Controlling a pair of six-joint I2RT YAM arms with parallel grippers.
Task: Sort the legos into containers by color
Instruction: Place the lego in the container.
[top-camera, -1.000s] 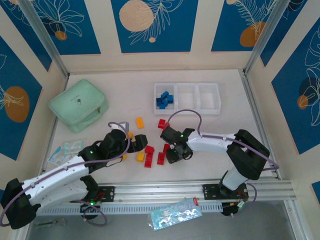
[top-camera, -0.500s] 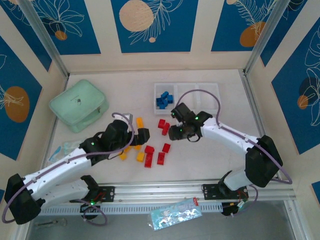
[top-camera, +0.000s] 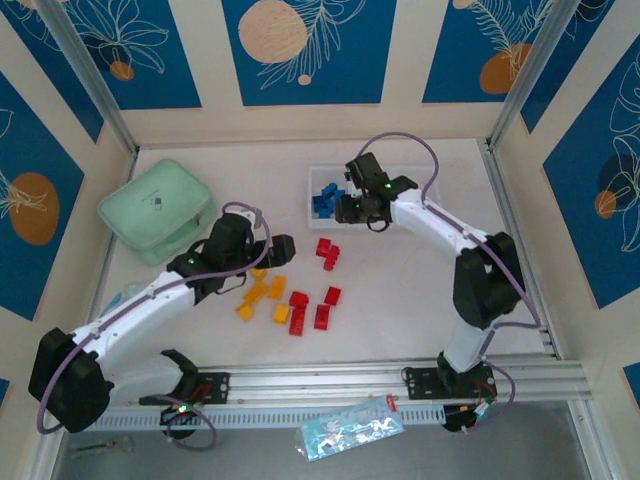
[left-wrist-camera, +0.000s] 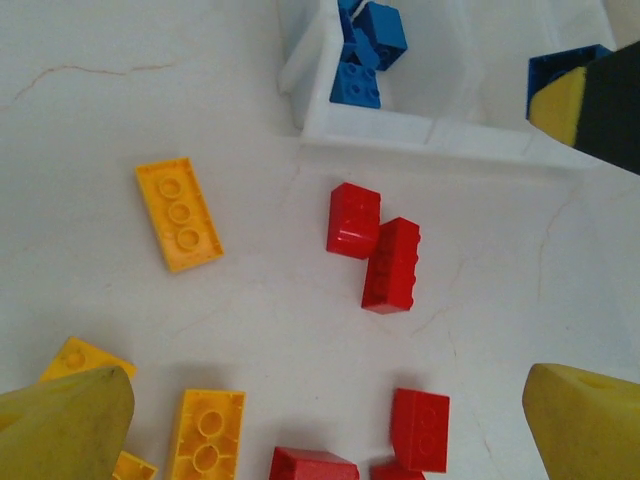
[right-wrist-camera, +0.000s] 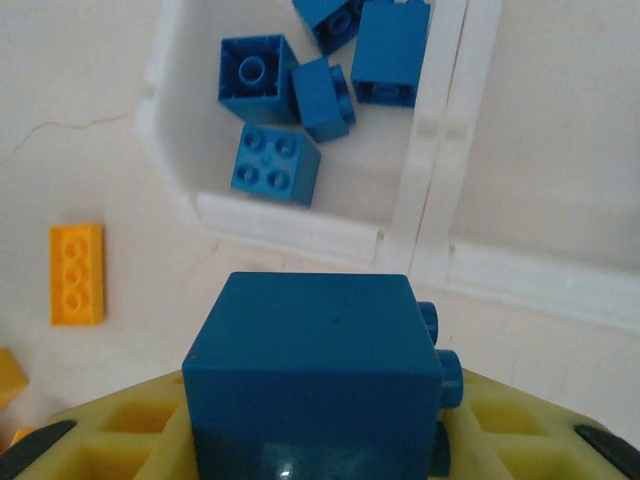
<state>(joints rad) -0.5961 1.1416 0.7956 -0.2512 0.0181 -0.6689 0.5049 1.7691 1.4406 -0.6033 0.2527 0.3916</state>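
Right claw (top-camera: 352, 207) is clamped on one blue brick (right-wrist-camera: 315, 370). Its yellow pads press two sides, and the studs poke out to the claw's right. The white tray (right-wrist-camera: 300, 228) sits just ahead of and below this claw. Its left compartment (right-wrist-camera: 190, 120) already has the other blue bricks (right-wrist-camera: 275, 165), which would be why the brick is held here: same colour, same bin. The held brick hangs about over the tray's near wall and isn't clearly inside the compartment. My guess is the claw needs a bit more reach forward before it lets go. Dropped here, the brick could clip the rim, or the divider (right-wrist-camera: 435, 130) just to the claw's right, and bounce out.

Left claw (top-camera: 280, 250) hangs with its fingers (left-wrist-camera: 65, 425) wide apart and nothing between them. Ahead of it lie two red bricks (left-wrist-camera: 392, 265), touching each other. A flat yellow brick (left-wrist-camera: 180, 213) sits off to its left, with more red and yellow pieces close under the fingertips. It's probably parked open over the loose pile to take the next one.

The reds and yellows I can see all lie on the table (top-camera: 400, 300), so sorting looks early — blue first. The mint case (top-camera: 158, 210) is well off to the left claw's left and isn't part of the job.
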